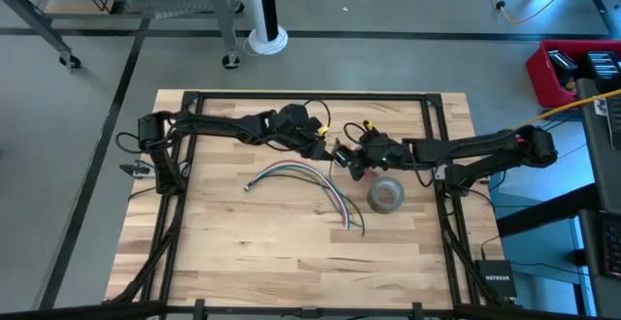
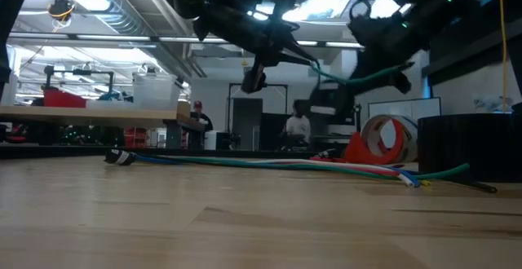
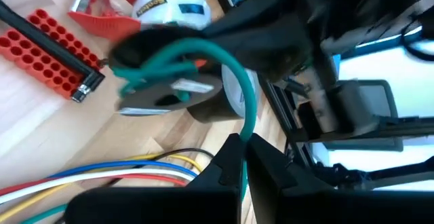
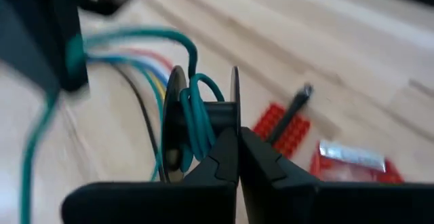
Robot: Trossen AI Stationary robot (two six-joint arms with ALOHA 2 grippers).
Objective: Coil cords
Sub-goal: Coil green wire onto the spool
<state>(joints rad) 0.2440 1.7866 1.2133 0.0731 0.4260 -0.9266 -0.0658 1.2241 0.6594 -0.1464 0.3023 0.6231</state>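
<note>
Left wrist view: green wire (image 3: pixel 247 108) pinched by clenched left tool (image 3: pixel 242 157)
Right tool (image 4: pixel 237 157): clamped on spool (image 4: pixel 203 125), green wire wound there

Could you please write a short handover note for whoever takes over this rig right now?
Left hand: raised over the table's middle, shut on the green wire.
Right hand: facing it from the right, shut on a small spool that already carries several turns of that wire.
Between the hands the wire runs slack in the air.
The multicoloured cord bundle lies uncoiled on the table, in an arc just in front of the hands; the grey tape roll sits beside its right end.
Done: green wire partly wound.
Left: probably finish winding it, then coil the bundle.
</note>
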